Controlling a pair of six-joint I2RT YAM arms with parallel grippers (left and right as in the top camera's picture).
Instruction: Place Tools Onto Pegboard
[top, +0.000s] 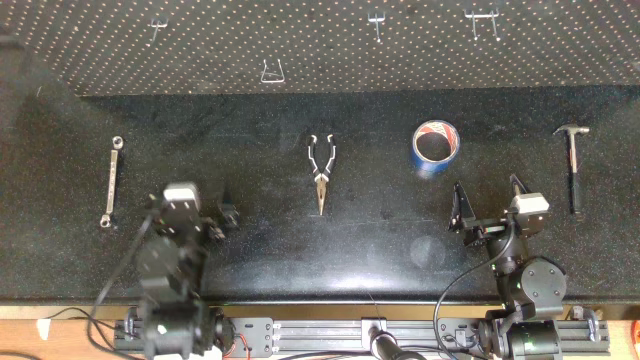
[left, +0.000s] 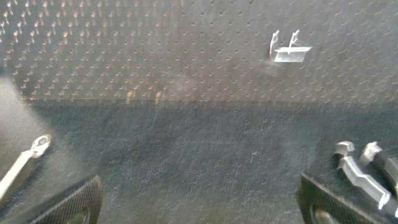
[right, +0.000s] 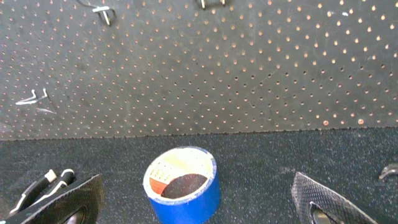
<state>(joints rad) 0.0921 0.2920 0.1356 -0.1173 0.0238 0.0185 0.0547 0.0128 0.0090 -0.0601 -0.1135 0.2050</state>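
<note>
As both sit well short of the pegboard (top: 320, 40), the left gripper (top: 192, 210) and the right gripper (top: 488, 192) gape wide, holding and touching nothing.

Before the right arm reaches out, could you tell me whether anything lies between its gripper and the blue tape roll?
Nothing visible does: only bare black mat lies between the open right gripper and the blue tape roll.
</note>
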